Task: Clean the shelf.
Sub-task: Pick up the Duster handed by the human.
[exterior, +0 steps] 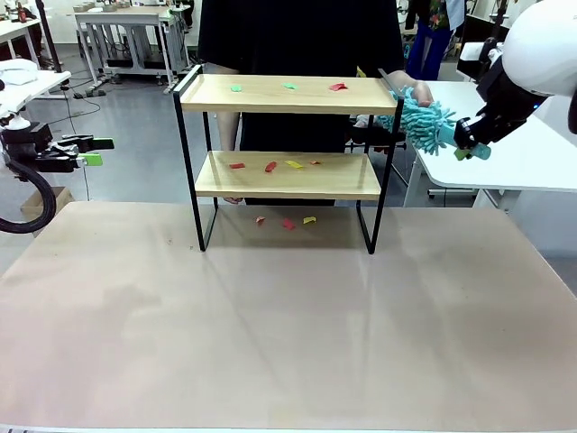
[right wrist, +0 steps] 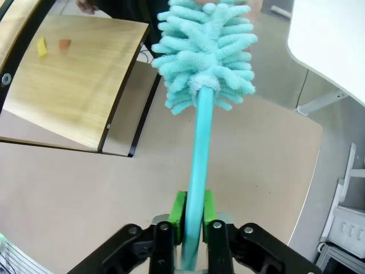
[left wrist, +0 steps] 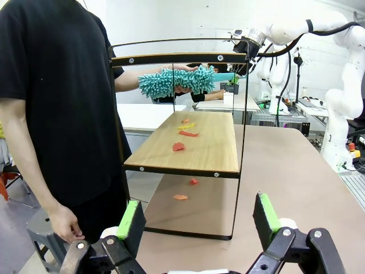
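Duster-grab step: your right fingers [right wrist: 180, 208] pinch the handle of the fluffy teal microfibre duster [right wrist: 202, 51], upper right in the front view. Left fingers [left wrist: 132, 220] spread, idle. Two-tier wooden black-framed shelf [exterior: 270, 95] sits centre frame, littered with coloured paper scraps [exterior: 270, 166]. Next, likely sweep the top board.

Person [exterior: 297, 36] in black shirt; white table [exterior: 509, 162] beside.

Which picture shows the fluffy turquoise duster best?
The right wrist view: the duster runs full length, handle clamped in the right gripper. The front view shows it beside the shelf; the left wrist view, mostly its head.
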Tool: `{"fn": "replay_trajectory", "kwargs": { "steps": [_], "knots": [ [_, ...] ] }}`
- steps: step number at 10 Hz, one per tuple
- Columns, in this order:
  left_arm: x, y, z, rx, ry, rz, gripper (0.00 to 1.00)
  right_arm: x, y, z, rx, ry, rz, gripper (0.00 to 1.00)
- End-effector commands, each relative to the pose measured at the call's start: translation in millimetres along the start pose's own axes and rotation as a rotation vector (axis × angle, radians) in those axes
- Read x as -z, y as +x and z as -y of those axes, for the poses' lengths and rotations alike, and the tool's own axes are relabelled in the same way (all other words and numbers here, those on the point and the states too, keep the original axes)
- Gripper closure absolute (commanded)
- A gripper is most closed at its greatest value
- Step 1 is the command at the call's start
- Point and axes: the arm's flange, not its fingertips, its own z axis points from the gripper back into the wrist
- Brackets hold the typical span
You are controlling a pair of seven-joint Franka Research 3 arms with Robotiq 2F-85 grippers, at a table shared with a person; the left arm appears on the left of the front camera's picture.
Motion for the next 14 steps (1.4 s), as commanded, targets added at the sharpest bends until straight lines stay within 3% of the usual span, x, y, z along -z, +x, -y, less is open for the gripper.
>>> {"fn": "replay_trajectory", "kwargs": {
  "steps": [1, 5, 14],
  "knots": [
    [0.3, 2.2, 1.7, 0.010, -0.002, -0.002, 0.00, 1.0, 3.9, -8.3, 0.050, -0.069, -0.004, 1.00],
    [0.3, 2.2, 1.7, 0.010, -0.002, -0.002, 0.00, 1.3, 4.5, -6.0, 0.103, -0.065, -0.014, 1.00],
    [0.3, 2.2, 1.7, 0.010, -0.002, -0.002, 0.00, 1.0, 0.4, -3.2, 0.060, -0.040, -0.011, 1.00]
  ]
}}
